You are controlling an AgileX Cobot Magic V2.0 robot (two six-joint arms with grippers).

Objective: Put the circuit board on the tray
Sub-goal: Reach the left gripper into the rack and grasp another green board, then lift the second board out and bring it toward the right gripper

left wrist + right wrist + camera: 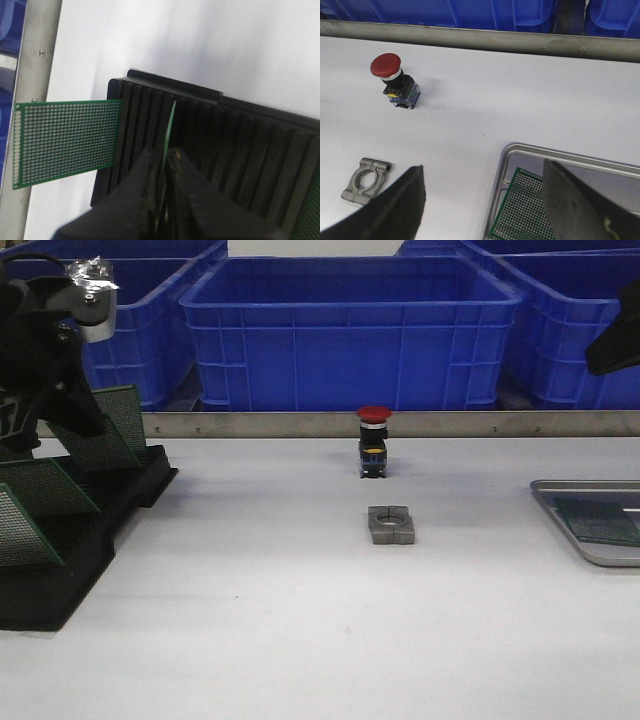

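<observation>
A black slotted rack (70, 580) at the left holds several green circuit boards standing in its slots. My left gripper (165, 152) is shut on the top edge of one upright circuit board (171, 125) that still sits in a slot of the rack (240, 145). Another board (65, 142) stands upright in a slot at the rack's far end. In the front view the left gripper (85, 415) hangs over the rack's far end. The silver tray (560, 502) lies at the right edge with one green board (598, 520) flat in it. My right gripper (483, 167) hovers open above the tray's rim (560, 155) and that board (525, 210).
A red-capped push button (373, 440) stands mid-table, with a grey metal clamp (390, 524) just in front of it. Big blue bins (350, 330) line the back behind a metal rail (350, 424). Bare white table lies between the rack and the tray.
</observation>
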